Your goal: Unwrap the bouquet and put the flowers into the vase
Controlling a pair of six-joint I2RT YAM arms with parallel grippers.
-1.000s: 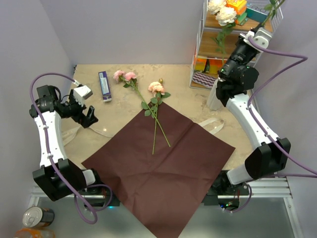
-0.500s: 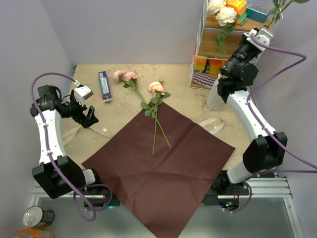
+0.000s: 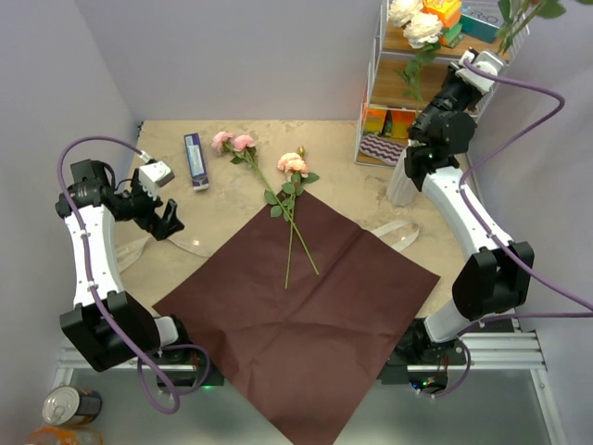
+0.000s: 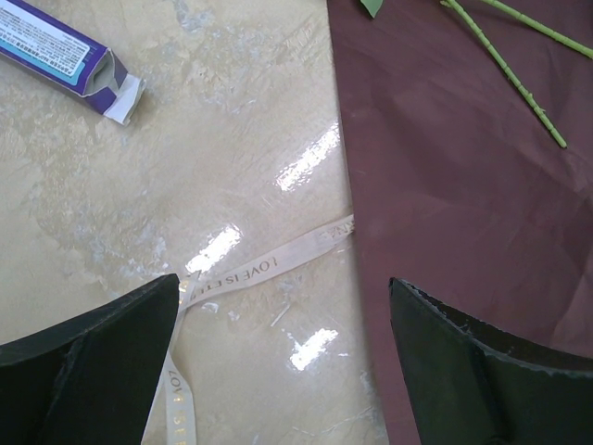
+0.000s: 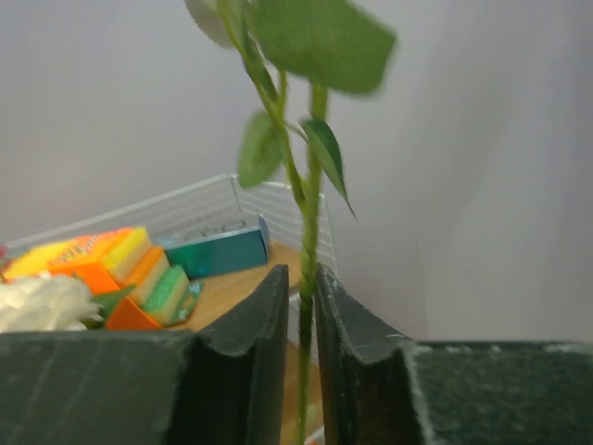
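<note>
The right pincer hangs high at the far right corner of the worktop, beside the wire rack. A leafy rose stem runs upright between its fingers. These stand very close together, but I cannot tell if they press the stem. The vase stands below this arm, partly hidden. Other roses lie on the far corner of the maroon paper, well apart from both pincers. The left pincer, near the left edge, is wide apart above a cream ribbon.

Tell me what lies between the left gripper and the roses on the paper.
From the left gripper to the roses: cream ribbon on tabletop, then maroon paper; the left wrist view shows it.
</note>
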